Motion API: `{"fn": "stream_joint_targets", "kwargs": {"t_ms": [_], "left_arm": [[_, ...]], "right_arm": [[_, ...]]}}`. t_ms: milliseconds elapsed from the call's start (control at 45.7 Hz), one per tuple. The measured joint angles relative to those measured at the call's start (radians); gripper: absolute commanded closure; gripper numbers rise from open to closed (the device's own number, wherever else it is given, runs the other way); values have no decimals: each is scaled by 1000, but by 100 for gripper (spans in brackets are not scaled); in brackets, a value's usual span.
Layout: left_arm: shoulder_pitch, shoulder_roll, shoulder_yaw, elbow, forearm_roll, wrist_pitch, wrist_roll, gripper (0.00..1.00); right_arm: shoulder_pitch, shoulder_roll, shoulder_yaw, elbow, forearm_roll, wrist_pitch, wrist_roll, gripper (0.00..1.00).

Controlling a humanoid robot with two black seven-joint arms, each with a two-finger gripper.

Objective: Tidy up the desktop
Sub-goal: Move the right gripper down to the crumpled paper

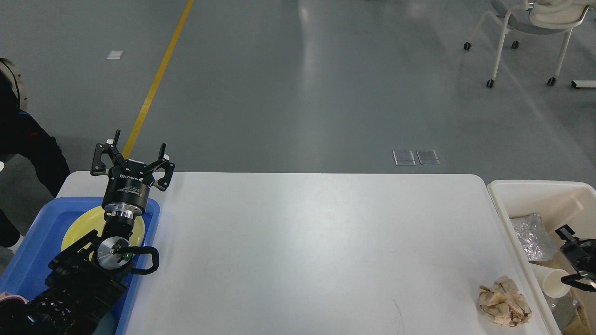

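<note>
The desktop (302, 242) is a large white tabletop that fills the lower middle of the head view. A crumpled brownish paper wad (505, 301) lies on it near the front right corner. My left gripper (132, 156) is open with nothing between its fingers, above the back left corner of the desktop. At the right edge, my right gripper (569, 255) hangs over the cream bin (535, 186) with its fingers spread. A white paper cup (552, 282) lies on its side in the bin, right by the lower finger.
A blue tray (42, 232) holding a yellow plate (84, 225) sits under my left arm. The bin also holds crumpled foil (531, 237) and brown paper. A wheeled chair (531, 28) stands far right; a dark-clothed person (23, 139) is at the left edge.
</note>
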Motion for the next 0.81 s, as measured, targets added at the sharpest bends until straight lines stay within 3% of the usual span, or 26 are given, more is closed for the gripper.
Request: {"fn": "stream_joint_targets", "kwargs": {"t_ms": [131,219,438,613,810], "left_arm": [[0,0,0,0,0,0,0,3],[0,0,0,0,0,0,0,3],[0,0,0,0,0,0,0,3],[-1,0,0,0,0,0,0,3],[-1,0,0,0,0,0,0,3]], "right_arm": [[17,-6,1,30,2,5,-1,0],[79,-29,0,131,3,17,-3,0],[498,-256,-17,654,-4,135,-5,0],[822,-286,-145,927,-17,333,-3,0],[1213,-295,-375,1360,-46,424,-2,0]]}}
